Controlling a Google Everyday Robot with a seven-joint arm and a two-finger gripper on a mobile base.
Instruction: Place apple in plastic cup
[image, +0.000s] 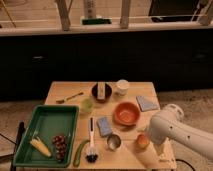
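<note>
The apple (142, 141), small and orange-red, sits on the wooden table (65, 90) near its front right corner. The plastic cup (87, 105), a pale yellow-green tumbler, stands left of centre, beside the green tray's far corner. My white arm (172, 130) reaches in from the right. Its gripper (151, 143) is low over the table, right next to the apple's right side. The arm hides most of the gripper. The apple and the plastic cup are well apart.
An orange bowl (126, 113), a metal cup (114, 142), a blue sponge (104, 126) and a dish brush (91, 145) lie between apple and plastic cup. A white cup (121, 87) and a dark bowl (101, 92) stand at the back. The green tray (47, 125) holds corn and grapes.
</note>
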